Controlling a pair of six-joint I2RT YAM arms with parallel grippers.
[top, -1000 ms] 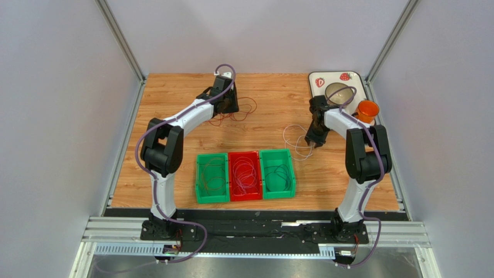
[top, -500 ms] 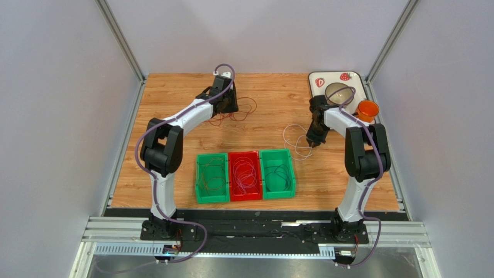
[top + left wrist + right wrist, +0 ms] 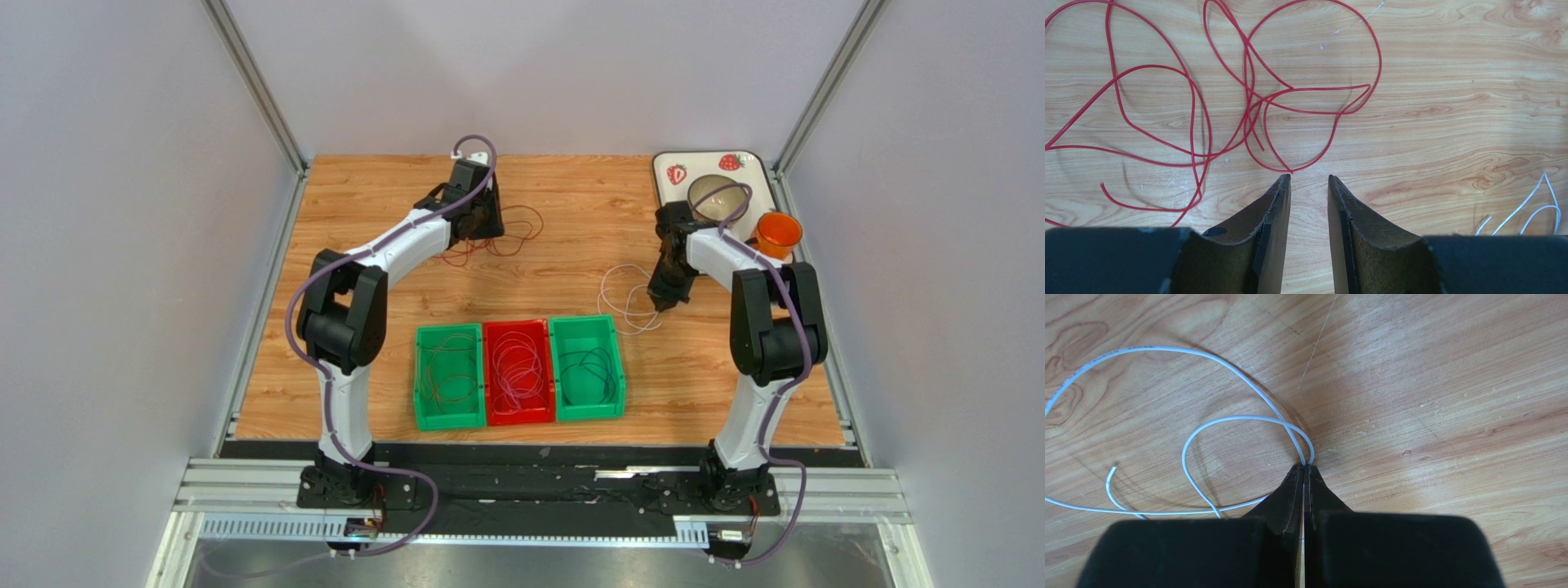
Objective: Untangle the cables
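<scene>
Bottom middle of the right wrist view, the right gripper has its jaws pinched fully together on the thin white wire loop, right where two strands cross on the wooden tabletop. Looks to me like the risk is a lift dragging both strands up as one, so the crossing tightens instead of opening. Wire that thin could also just slide out of the tips. — knotty_ned

Agreed, and nobody can tell whether one strand or both sit between the tips, since the fingers hide it. The left gripper is about a quarter open with nothing in it, parked just below the tangled red wire loops that fill the upper left of its view. Part of that tangle runs off the frame edge, so its free ends are anybody's guess, and from overhead the arm covers some of it too. Coils lying in the row of green and red plastic bins are too fine to sort out strand by strand. — spoolboy
</scene>
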